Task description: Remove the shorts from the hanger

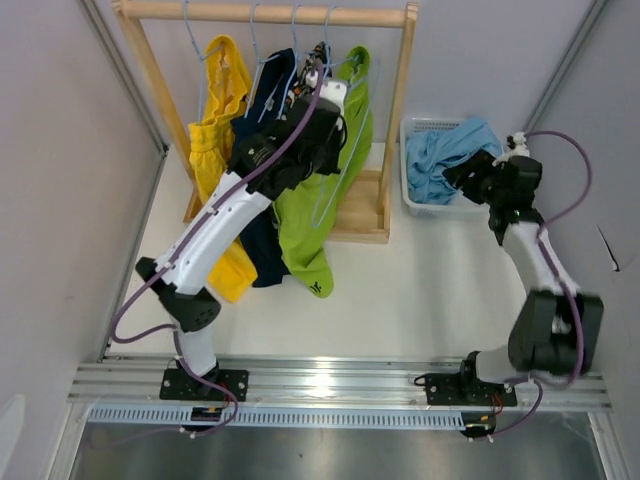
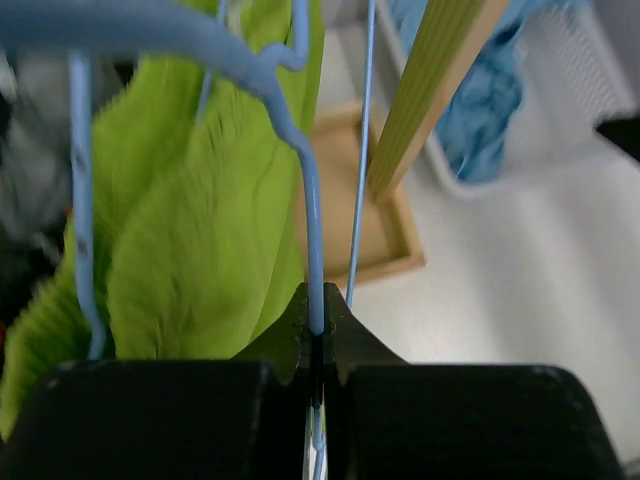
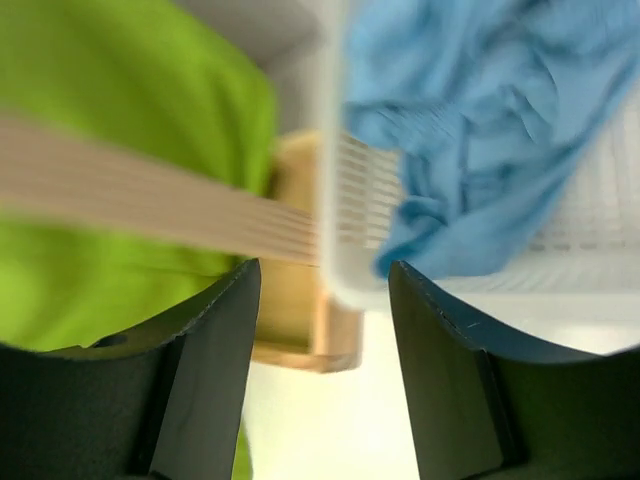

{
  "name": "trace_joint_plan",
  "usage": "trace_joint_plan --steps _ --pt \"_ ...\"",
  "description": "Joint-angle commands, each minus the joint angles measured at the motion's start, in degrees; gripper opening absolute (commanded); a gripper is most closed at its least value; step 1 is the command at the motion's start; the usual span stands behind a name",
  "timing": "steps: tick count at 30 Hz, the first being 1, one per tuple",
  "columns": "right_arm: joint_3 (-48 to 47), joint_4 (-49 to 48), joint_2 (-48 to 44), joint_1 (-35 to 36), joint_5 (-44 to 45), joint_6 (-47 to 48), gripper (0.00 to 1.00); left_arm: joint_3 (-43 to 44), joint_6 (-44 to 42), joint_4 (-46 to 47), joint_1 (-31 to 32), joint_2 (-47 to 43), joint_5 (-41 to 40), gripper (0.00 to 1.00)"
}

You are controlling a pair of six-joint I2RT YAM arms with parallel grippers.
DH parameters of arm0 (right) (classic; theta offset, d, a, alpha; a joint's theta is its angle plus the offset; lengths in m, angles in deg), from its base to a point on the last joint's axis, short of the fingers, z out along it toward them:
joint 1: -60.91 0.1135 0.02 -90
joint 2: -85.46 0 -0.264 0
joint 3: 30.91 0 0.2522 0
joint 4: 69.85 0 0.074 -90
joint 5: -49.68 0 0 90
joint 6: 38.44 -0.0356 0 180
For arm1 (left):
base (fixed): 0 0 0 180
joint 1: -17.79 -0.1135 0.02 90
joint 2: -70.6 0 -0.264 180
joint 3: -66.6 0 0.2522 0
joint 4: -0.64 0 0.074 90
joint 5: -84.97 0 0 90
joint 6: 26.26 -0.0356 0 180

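Observation:
Four pairs of shorts hang on light blue wire hangers on the rack: yellow [image 1: 213,130], navy [image 1: 268,255], orange-black-white patterned [image 1: 312,62] and lime green [image 1: 318,225]. My left gripper [image 1: 333,97] is up at the rail and shut on the wire of the empty hanger in front of the lime green pair. In the left wrist view the wire runs down between the closed fingertips of the gripper [image 2: 318,322], with the lime green shorts [image 2: 200,250] just left of it. The light blue shorts [image 1: 445,152] lie in the basket. My right gripper [image 1: 457,172] is open and empty over the basket.
The wooden clothes rack [image 1: 270,12] stands at the back, its right post [image 2: 430,90] close to my left gripper. The white slatted basket [image 1: 412,135] sits right of the rack's base. In the right wrist view the basket wall [image 3: 340,200] and rack post [image 3: 150,205] lie ahead.

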Motion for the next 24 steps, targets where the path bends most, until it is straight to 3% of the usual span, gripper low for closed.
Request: trace_joint_plan --steps 1,2,3,6,9,14,19,24 --pt "6.95 -9.57 -14.93 1.31 0.19 -0.57 0.60 14.71 -2.78 -1.29 -0.17 7.11 -2.26 0.00" --pt "10.02 -7.39 -19.57 1.93 0.28 -0.30 0.60 20.91 -2.87 -0.77 -0.17 8.26 -2.43 0.00" --pt "11.27 -6.49 -21.71 2.46 0.19 0.22 0.60 20.89 -2.87 0.54 -0.17 8.01 -2.61 0.00" --pt "15.83 -3.59 -28.81 4.83 0.01 0.49 0.60 10.91 -2.08 9.75 -0.17 3.80 -2.96 0.00" --pt "19.18 -2.01 -33.48 7.98 1.06 1.46 0.60 7.27 -2.08 16.45 0.44 -0.78 -5.58 0.00" --pt "20.16 0.19 -34.03 11.16 2.91 3.83 0.60 14.72 -7.51 16.11 4.04 -0.34 -12.79 0.00" --pt "21.30 -1.20 -33.06 12.21 3.44 3.04 0.59 14.30 -18.66 23.04 11.51 -3.33 -24.91 0.00" --pt "21.74 -1.56 -32.98 14.58 5.37 2.69 0.59 12.98 -23.17 26.92 14.16 -5.61 -28.71 0.00"
